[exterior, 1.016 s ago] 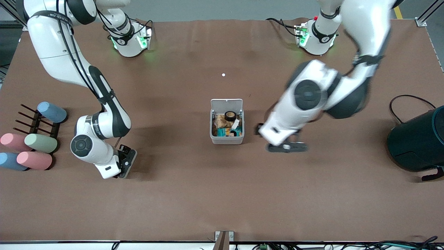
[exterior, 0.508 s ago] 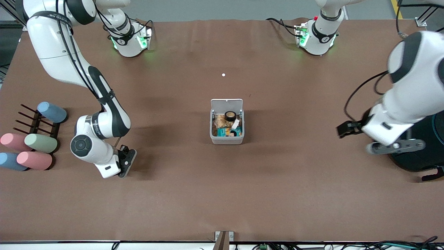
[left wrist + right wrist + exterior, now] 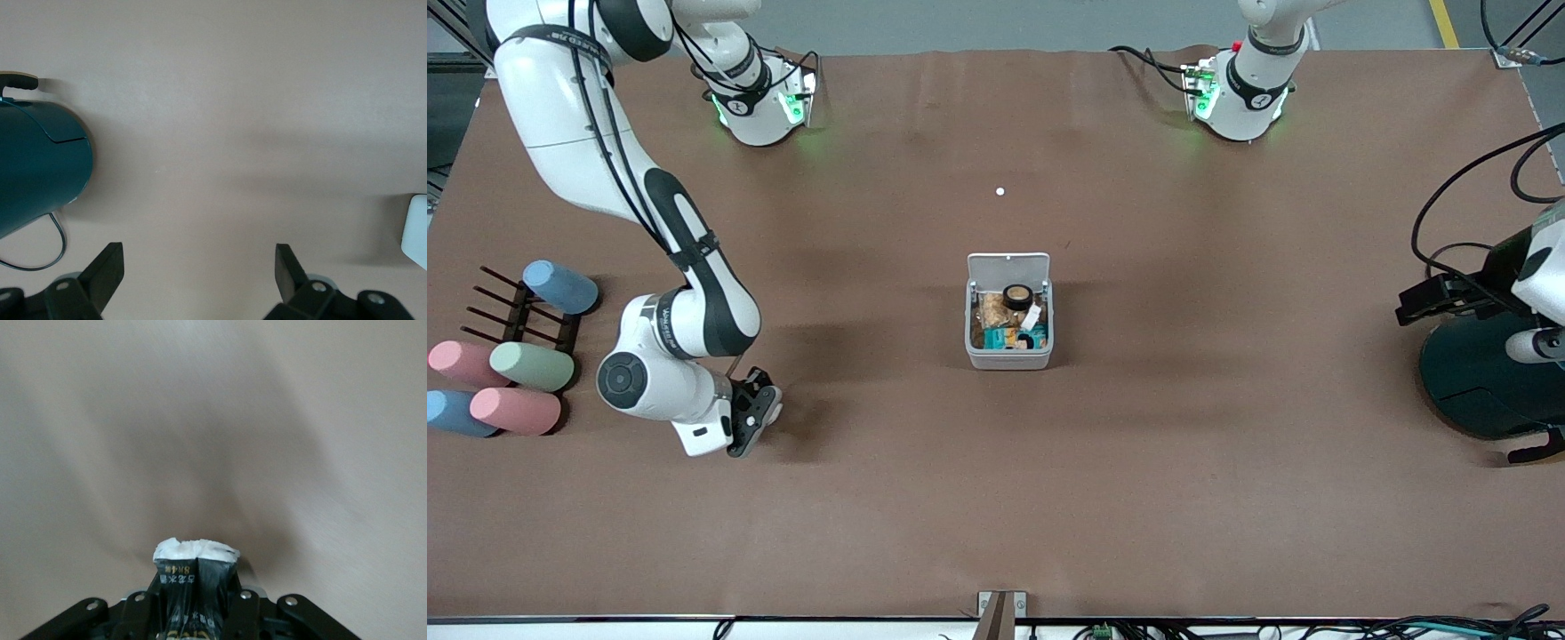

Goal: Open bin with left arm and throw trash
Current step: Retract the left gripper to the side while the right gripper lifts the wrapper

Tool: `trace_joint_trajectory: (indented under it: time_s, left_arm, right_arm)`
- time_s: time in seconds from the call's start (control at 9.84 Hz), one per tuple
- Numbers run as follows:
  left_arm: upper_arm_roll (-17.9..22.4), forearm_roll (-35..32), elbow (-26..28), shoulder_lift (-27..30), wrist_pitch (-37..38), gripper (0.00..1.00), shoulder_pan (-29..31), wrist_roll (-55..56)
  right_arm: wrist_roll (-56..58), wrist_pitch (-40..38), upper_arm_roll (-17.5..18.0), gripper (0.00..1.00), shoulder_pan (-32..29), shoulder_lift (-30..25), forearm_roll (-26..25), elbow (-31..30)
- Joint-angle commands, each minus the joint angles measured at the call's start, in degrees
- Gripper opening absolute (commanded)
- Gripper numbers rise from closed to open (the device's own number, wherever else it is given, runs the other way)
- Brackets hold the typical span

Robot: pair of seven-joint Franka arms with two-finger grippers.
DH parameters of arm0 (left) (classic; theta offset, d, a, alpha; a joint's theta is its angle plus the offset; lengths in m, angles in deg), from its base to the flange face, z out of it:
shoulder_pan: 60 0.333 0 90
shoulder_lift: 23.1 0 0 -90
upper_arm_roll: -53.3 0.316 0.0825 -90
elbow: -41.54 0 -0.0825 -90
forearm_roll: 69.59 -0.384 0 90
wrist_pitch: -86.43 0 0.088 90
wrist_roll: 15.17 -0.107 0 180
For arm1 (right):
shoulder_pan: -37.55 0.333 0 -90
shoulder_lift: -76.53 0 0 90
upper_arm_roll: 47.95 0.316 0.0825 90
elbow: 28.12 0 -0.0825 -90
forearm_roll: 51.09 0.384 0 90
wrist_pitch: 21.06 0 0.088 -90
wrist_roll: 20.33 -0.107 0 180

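Observation:
A small white-grey box stands open mid-table. A black tape ring (image 3: 1016,296) and some packets lie inside it. My right gripper (image 3: 752,420) is low over the table toward the right arm's end. In the right wrist view it (image 3: 197,590) is shut on a dark printed packet (image 3: 195,570) with a white torn edge. My left gripper (image 3: 1427,300) hangs beside the dark teal bin (image 3: 1485,382). In the left wrist view it (image 3: 198,267) is open with nothing between its fingers, and a corner of the white-grey box shows.
Pastel cylinders (image 3: 532,366) and a dark rack (image 3: 516,311) lie at the right arm's end of the table. The teal bin (image 3: 37,173) with its black cable (image 3: 1476,253) stands at the left arm's end. A tiny white dot (image 3: 1000,191) lies farther from the camera than the white-grey box.
My left arm has swung from beside the white-grey box out to the teal bin at its own end of the table. My right gripper has closed on the packet and shifted slightly.

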Motion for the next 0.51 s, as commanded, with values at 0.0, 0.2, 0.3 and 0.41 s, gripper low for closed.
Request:
trace_joint_trajectory:
  time_s: [0.0,0.2,0.3,0.41]
  left_arm:
    - [-0.1,0.6,1.3,2.2,0.3,1.0,0.5,-0.8]
    - [-0.5,4.4,0.8,4.0,0.7,1.0,3.9,-7.1]
    - [-0.5,5.0,0.9,4.0,1.2,1.0,4.6,-8.7]
    - [-0.4,5.2,1.1,4.6,1.7,1.0,4.5,-8.5]
  right_arm:
    - [-4.9,-1.8,2.1,0.35,0.7,-0.5,5.6,0.3]
    - [-14.1,-1.7,2.4,0.35,4.6,-1.4,5.6,0.5]
    - [-18.1,-1.8,2.5,0.35,6.6,-1.8,5.6,0.5]
    - [-22.2,-1.8,2.5,0.35,8.6,-2.3,5.7,0.5]
